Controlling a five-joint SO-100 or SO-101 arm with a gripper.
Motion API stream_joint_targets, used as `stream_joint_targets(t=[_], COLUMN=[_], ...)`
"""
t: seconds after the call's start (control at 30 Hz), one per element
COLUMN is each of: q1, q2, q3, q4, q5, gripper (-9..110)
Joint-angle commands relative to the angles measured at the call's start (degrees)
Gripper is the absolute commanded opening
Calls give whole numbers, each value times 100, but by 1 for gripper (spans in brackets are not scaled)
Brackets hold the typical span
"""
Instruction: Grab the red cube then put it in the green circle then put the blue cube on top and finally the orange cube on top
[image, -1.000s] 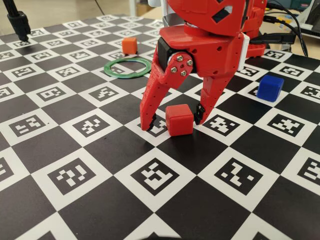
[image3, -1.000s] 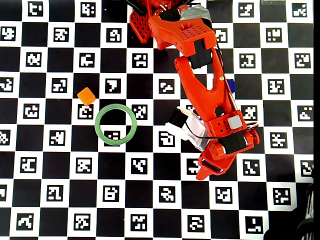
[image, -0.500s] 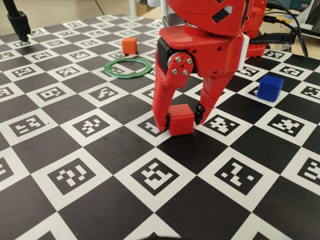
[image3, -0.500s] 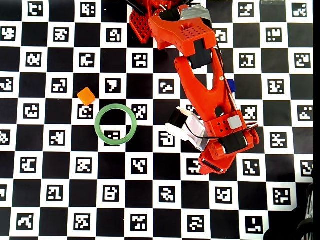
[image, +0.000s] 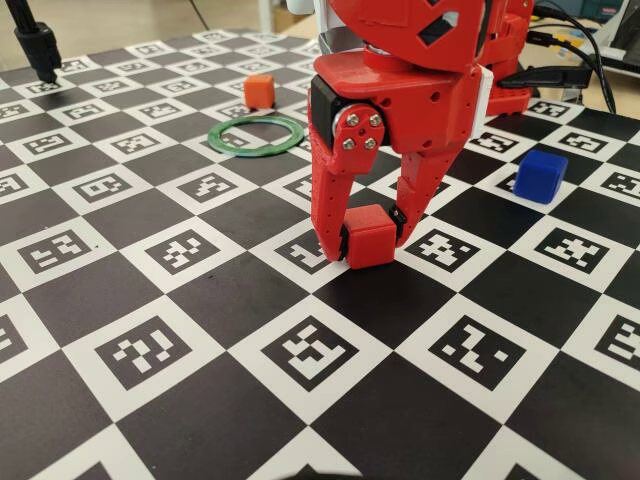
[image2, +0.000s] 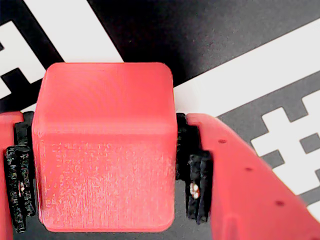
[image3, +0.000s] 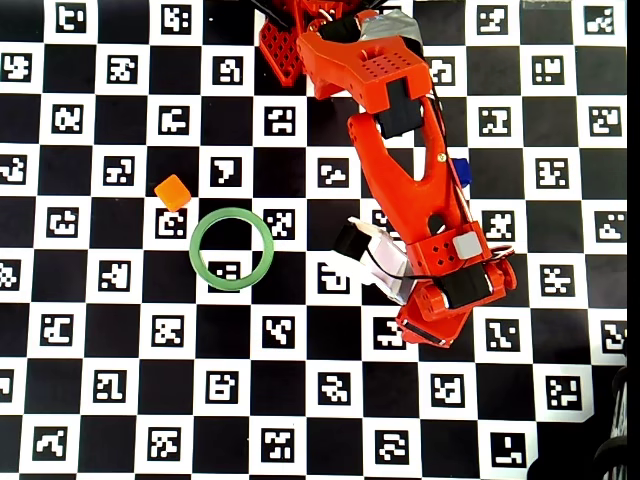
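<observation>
The red cube (image: 368, 236) sits clamped between the gripper's (image: 362, 240) two fingers, low over the checkered board (image: 200, 300). The green circle (image: 256, 134) lies empty, well apart, the orange cube (image: 259, 90) just beyond it; the blue cube (image: 541, 176) stands off to the right in the fixed view.

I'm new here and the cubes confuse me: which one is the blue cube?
Find the red robot arm on the checkered board. In the fixed view, the blue cube sits alone to its right, the only deep blue piece.

red cube (image: 369, 237), green circle (image: 256, 134), checkered table (image: 200, 290)
</observation>
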Motion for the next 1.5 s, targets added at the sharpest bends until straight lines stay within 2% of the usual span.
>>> stream_joint_targets(t=[0.0, 0.37, 0.8, 1.1, 1.47], q1=[26, 501, 1749, 2953, 3894], q2=[237, 1538, 3305, 4298, 5194], q3=[-439, -229, 624, 1529, 2224], q4=[18, 712, 1925, 2215, 2391], q5=[-79, -1195, -3771, -5546, -6803], gripper=[7, 7, 6, 5, 5])
